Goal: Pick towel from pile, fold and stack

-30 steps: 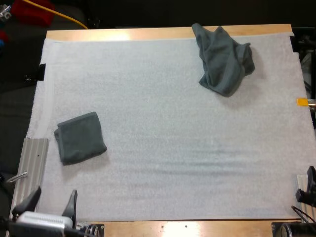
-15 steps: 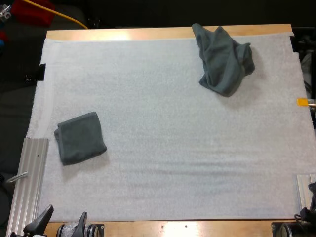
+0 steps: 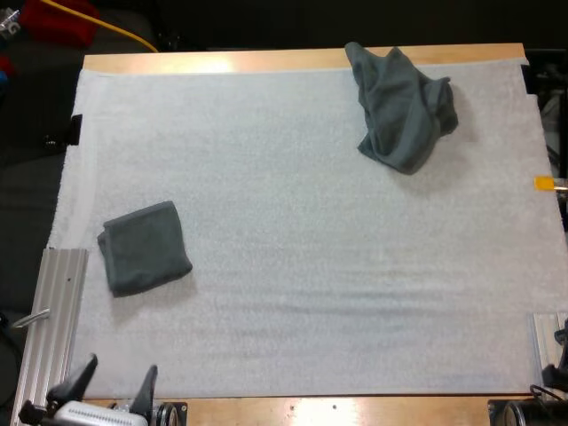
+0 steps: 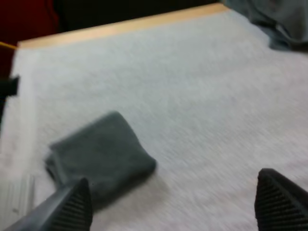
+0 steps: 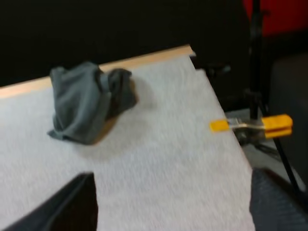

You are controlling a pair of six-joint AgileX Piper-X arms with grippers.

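Two towels lie well apart on the white mat (image 3: 311,266): the crumpled towel (image 3: 404,111) at the far edge, the folded towel (image 3: 144,247) near the left side (close to the left gripper (image 3: 114,386)). The left gripper's fingers stand wide apart with nothing between them, and so do those of the right gripper (image 5: 173,199)

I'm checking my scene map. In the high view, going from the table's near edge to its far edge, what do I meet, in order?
left gripper, open at the near edge → folded towel → crumpled towel by the far edge
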